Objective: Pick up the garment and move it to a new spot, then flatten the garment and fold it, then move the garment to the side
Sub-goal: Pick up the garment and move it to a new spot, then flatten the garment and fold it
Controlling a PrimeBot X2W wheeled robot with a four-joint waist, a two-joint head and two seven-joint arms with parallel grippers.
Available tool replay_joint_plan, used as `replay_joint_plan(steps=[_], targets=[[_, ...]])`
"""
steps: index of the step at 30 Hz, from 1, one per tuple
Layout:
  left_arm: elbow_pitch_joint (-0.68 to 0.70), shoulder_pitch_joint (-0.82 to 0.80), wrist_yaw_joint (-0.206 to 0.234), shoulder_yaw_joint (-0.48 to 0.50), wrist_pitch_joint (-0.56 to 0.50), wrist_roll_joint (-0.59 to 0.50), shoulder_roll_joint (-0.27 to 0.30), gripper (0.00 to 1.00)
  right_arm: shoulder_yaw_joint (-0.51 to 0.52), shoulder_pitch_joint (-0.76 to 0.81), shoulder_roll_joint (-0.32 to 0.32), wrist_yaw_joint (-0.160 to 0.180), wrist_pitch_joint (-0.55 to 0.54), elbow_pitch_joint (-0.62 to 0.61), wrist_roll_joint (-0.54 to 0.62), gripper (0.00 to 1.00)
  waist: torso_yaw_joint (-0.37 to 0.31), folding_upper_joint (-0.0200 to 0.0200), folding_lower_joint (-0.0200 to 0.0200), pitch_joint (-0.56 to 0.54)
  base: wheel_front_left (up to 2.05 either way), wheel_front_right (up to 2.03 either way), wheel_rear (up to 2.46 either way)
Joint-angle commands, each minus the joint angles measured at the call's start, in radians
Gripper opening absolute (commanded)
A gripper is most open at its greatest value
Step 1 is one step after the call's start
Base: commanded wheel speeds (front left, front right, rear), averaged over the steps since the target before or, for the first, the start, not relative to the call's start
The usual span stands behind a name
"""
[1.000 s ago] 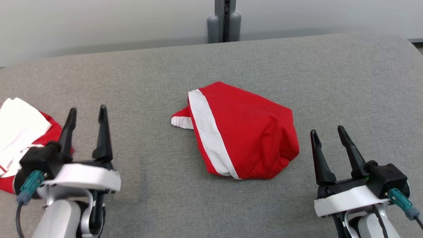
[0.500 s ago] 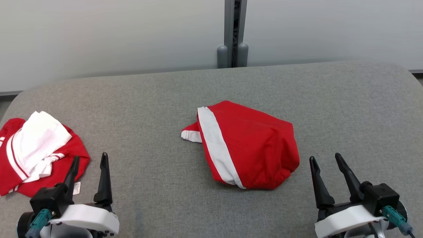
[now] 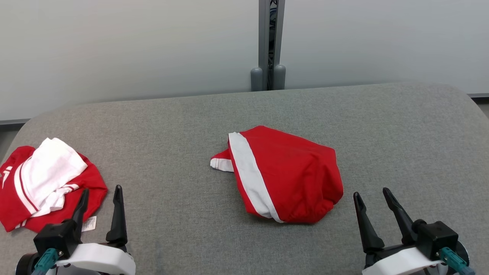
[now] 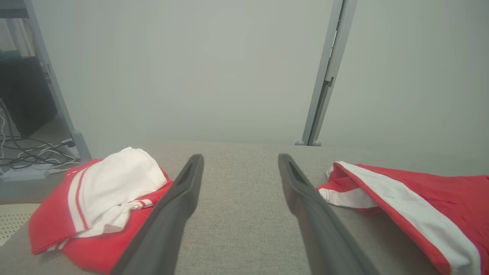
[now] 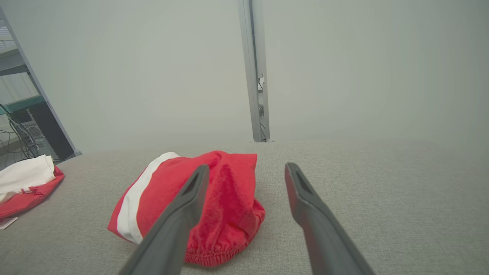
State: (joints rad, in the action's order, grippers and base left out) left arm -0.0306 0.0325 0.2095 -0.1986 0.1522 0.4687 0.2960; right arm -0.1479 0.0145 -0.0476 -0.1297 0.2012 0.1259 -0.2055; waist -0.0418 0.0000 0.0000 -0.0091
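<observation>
hovering before pickup: left gripper (image 3: 101, 188) and right gripper (image 3: 371, 191) spread wide, empty. red garment (image 3: 294, 179) untouched, 11 o'clock from right gripper. next: reach, pinch an edge.

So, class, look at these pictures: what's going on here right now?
A two-armed robot faces a grey padded table. A red garment with a white band lies bunched at the middle, touched by nothing. The left gripper and right gripper are at the near edge, either side of it, jaws open and empty. A second red and white garment lies heaped at the robot's far left. No flattening or folding is done yet.
</observation>
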Motion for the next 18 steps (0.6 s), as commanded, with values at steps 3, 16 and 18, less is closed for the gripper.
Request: replay_joint_plan(steps=[3, 16, 18], targets=[[0.011, 0.004, 0.007, 0.001, -0.003, 0.002, 0.005, 1.00, 0.000, 0.013, -0.005, -0.002, -0.006, -0.008, -0.002, 1.00, 0.001, 0.0000, 0.0000, 0.001, 0.00, 0.00, 0.00], [0.022, -0.014, 0.014, -0.013, -0.028, 0.010, 0.005, 1.00, 0.002, 0.004, -0.005, -0.002, -0.012, -0.022, 0.003, 1.00, 0.007, 0.0000, 0.0000, 0.017, 0.00, 0.00, 0.00], [0.021, -0.023, 0.005, -0.021, -0.045, 0.019, 0.004, 1.00, 0.002, 0.000, -0.005, -0.002, -0.011, -0.025, 0.002, 1.00, 0.008, 0.0000, 0.0000, 0.025, 0.00, 0.00, 0.00]])
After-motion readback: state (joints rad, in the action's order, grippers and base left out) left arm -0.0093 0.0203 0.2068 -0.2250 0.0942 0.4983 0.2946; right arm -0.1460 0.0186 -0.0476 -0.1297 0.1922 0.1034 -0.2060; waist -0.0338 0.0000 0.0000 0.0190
